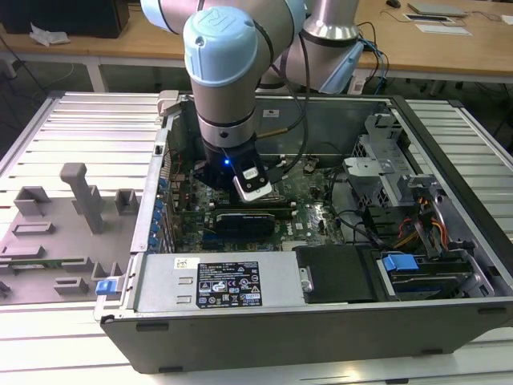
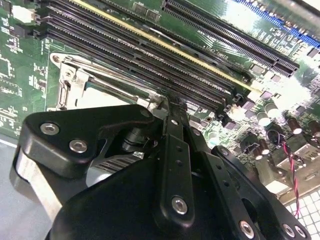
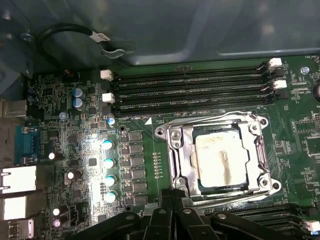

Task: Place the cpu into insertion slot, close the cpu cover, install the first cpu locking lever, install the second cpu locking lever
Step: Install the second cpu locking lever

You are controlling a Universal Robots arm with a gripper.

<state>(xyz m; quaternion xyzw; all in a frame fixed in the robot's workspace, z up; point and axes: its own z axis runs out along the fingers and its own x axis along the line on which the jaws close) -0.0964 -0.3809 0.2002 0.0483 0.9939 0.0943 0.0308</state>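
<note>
The cpu (image 3: 221, 162), a square chip with a silvery top, lies in its socket on the green board (image 3: 65, 150). The cpu cover (image 3: 176, 150), a metal frame with a square window, lies flat around it. A thin wire lever (image 3: 215, 118) runs along the socket's side by the memory slots, and another (image 3: 225, 201) along the opposite side. In both wrist views my black gripper (image 3: 167, 200) (image 2: 167, 100) looks shut, its tips at the socket's edge by that second lever. Whether they touch it is hidden. The cover's corner (image 2: 75, 82) shows beside the gripper.
The board lies inside an open computer case (image 1: 449, 112), under my arm (image 1: 232, 96). Long memory slots (image 3: 190, 85) run beside the socket, with capacitors (image 3: 107, 160) and rear ports (image 3: 17, 180) nearby. A power supply (image 1: 232, 281) and drive bay (image 1: 401, 265) fill the case's front. Grey fixtures (image 1: 80, 200) stand outside.
</note>
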